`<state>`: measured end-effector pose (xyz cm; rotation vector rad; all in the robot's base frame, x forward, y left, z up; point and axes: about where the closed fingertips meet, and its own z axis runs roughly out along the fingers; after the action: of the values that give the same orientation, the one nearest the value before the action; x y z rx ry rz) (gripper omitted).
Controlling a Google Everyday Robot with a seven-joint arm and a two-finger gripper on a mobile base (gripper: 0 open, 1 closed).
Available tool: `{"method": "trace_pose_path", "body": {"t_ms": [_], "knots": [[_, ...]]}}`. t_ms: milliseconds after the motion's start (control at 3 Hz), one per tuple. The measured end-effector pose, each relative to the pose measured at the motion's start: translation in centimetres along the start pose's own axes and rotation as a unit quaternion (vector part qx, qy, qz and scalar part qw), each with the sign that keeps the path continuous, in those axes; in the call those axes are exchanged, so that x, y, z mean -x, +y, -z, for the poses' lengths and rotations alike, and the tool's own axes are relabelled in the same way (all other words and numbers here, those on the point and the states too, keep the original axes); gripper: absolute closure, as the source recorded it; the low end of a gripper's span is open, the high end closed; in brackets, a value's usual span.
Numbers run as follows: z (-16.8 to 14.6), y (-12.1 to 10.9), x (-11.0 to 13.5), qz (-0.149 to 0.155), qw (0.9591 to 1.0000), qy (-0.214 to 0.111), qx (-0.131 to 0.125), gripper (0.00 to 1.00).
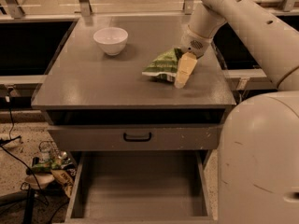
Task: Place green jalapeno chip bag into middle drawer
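Sitting on the flat grey cabinet top (93,83), right of centre: the crinkled green foil jalapeno chip bag (162,65), slightly rumpled, not in any drawer. The cream two-finger gripper (181,78) on the white robot arm (243,22) points down at the bag's right edge, overlapping the foil, tip at the surface. Grip state: cannot tell, open or closed on the foil not visible from this angle. The round white bowl (110,39) sits well apart, back left of the top. The wide shallow grey middle drawer (140,185) is pulled out at the bottom, flat floor in view, below the grey drawer front with the black curved handle (137,136).
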<state>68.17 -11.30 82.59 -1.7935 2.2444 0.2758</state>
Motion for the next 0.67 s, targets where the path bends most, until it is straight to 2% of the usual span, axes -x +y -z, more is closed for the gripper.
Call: {"method": "trace_pose_path", "body": {"t_ms": [667], "knots": [[0.0,0.0,0.0,0.0,1.0,0.0,0.0,0.49]]}}
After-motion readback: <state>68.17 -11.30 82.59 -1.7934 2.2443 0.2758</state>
